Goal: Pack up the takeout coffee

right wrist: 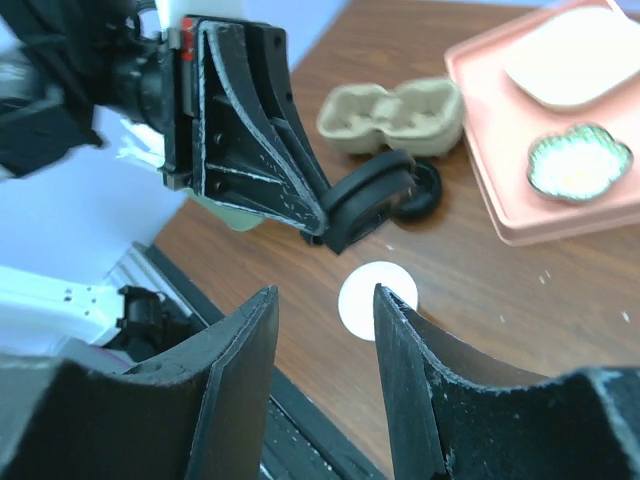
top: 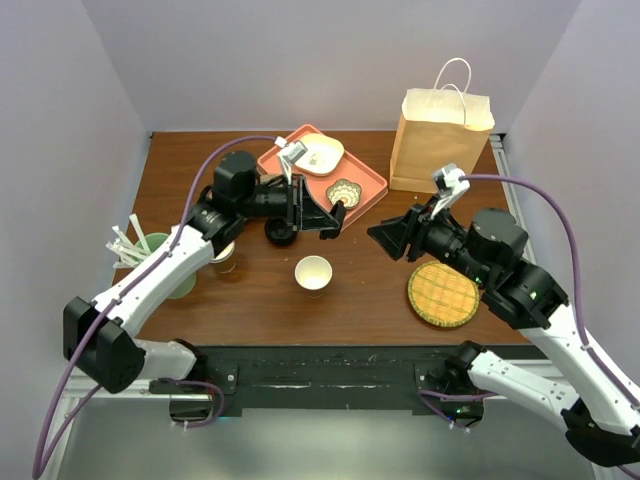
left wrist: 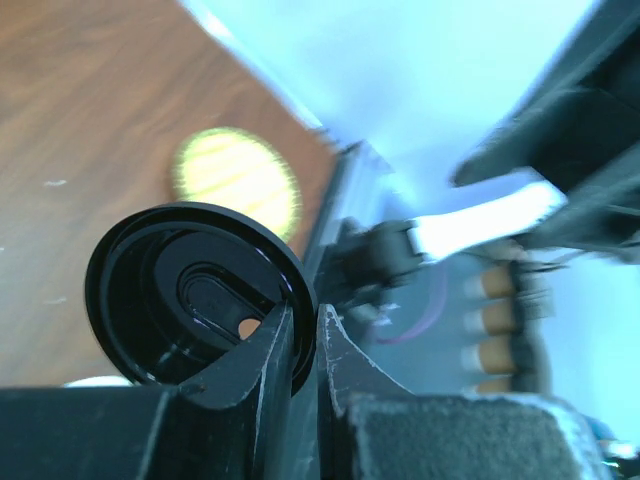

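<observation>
- Black plastic lid (right wrist: 365, 205), turned on edge and pinched by its rim in the left gripper (left wrist: 303, 318), whose fingers are almost closed on it; it hangs above the wooden table (top: 260, 300).
- The right gripper (right wrist: 325, 295) faces it with its fingers parted and nothing between them.
- An open paper cup (top: 313, 272) stands on the table near both grippers, on their near side.
- The takeout coffee cannot be picked out for sure: a second black lid (top: 280, 233) sits low just beyond the held one and is half hidden by it in the right wrist view. Whether a cup stands under it I cannot tell.
- A pulp cup carrier (right wrist: 390, 115) lies past that, beside the pink tray (right wrist: 490, 140).
- The paper bag (top: 440, 140) stands upright at the far right, behind the right gripper, and a woven mat (top: 442, 293) lies by that arm.
</observation>
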